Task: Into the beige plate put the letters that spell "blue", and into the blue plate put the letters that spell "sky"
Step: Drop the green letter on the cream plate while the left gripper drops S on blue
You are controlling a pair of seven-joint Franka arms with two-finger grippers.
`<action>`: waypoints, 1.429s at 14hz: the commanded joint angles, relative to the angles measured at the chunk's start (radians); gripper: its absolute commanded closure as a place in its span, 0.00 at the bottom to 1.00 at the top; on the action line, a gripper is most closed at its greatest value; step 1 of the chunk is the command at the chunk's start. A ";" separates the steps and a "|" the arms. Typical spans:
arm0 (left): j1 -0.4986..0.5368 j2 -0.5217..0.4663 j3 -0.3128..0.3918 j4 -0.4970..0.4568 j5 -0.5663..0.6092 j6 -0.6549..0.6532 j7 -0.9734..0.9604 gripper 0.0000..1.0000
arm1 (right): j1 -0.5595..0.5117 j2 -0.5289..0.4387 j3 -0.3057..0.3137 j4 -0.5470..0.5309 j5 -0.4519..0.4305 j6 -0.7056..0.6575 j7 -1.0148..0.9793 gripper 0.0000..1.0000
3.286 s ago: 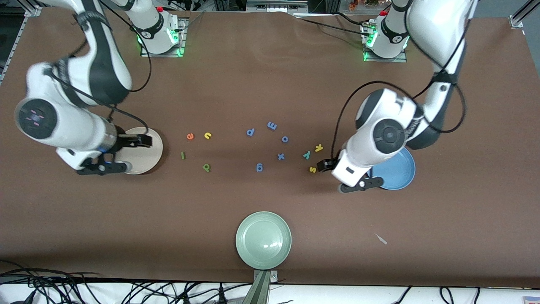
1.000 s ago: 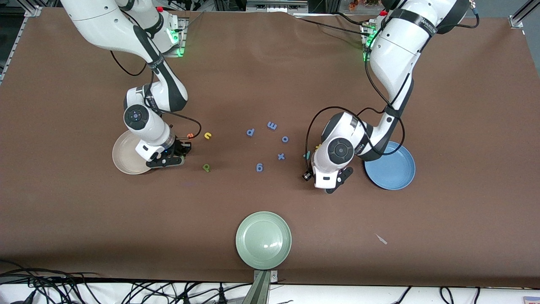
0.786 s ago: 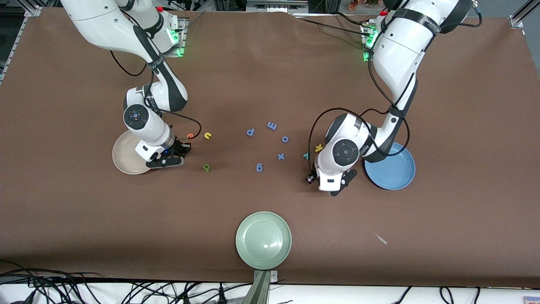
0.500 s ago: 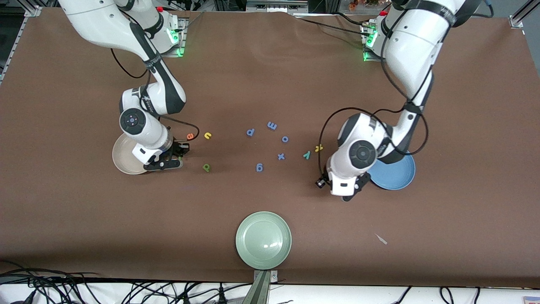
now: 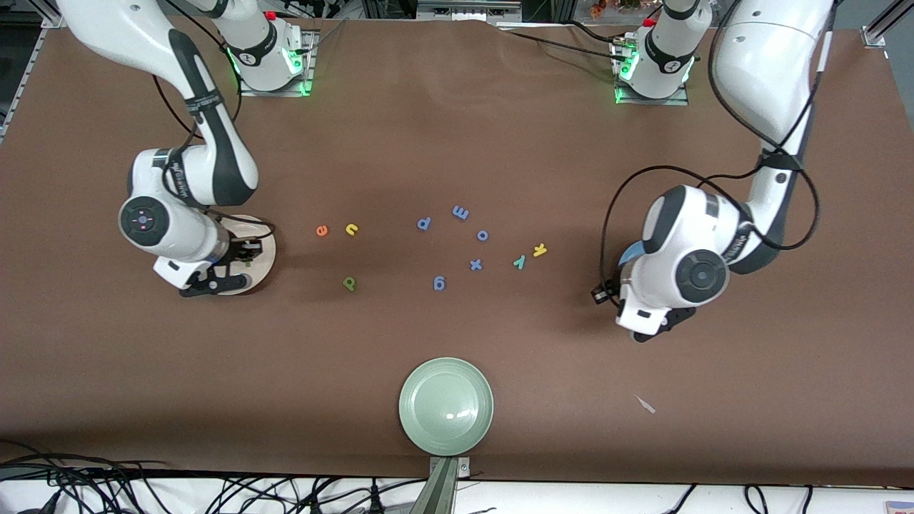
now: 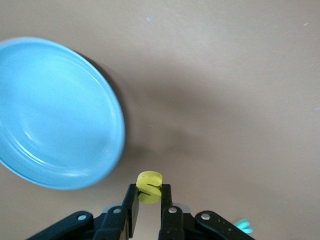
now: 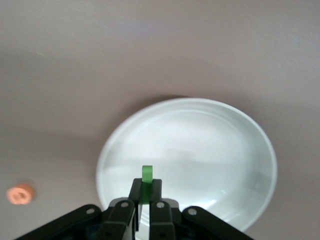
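Over the round cream-beige plate (image 7: 210,120) my right gripper (image 7: 142,200) now pinches the green bar-like foam l (image 7: 146,180), while my left gripper (image 6: 148,202), clamped on the yellow foam s (image 6: 149,186), has swung beside the sky-blue plate (image 6: 50,115), both drops pending.

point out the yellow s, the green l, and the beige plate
yellow s (image 6: 149,186): left wrist view, letter's middle, between the fingers.
green l (image 7: 147,181): right wrist view, bar's exposed top.
beige plate (image 7: 235,120): right wrist view, rim.

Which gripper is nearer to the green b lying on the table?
The right gripper. It is over the beige plate, beside the green b, holding the green l. The left gripper, holding the yellow s, is by the blue plate, much farther from the b.
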 commanded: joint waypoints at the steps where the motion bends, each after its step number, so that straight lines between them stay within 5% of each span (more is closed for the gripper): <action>1: 0.042 -0.081 -0.008 -0.117 0.008 -0.002 0.121 0.91 | -0.001 0.016 -0.009 -0.011 0.015 -0.005 -0.024 0.67; 2: 0.054 -0.105 -0.008 -0.157 0.008 -0.002 0.138 0.91 | -0.013 0.027 -0.009 -0.011 0.016 -0.005 -0.012 0.04; 3: 0.057 -0.119 -0.008 -0.190 0.008 0.000 0.154 0.91 | -0.015 0.024 -0.009 -0.011 0.016 -0.008 -0.008 0.00; 12: 0.141 -0.093 -0.005 -0.361 0.036 0.190 0.296 0.80 | 0.001 -0.102 0.134 -0.024 0.018 -0.109 0.285 0.00; 13: 0.154 -0.091 -0.007 -0.361 0.036 0.191 0.306 0.73 | 0.001 -0.122 0.144 -0.046 0.018 -0.102 0.302 0.00; 15: 0.163 -0.088 -0.007 -0.355 0.036 0.190 0.316 0.29 | 0.001 -0.146 0.174 -0.103 0.011 -0.028 0.315 0.00; 17: 0.160 -0.090 -0.007 -0.343 0.036 0.181 0.316 0.01 | 0.001 -0.163 0.200 -0.175 0.011 0.054 0.316 0.00; 20: 0.129 -0.093 -0.013 -0.285 0.034 0.121 0.304 0.00 | 0.024 -0.150 0.206 -0.235 0.001 0.136 0.315 0.00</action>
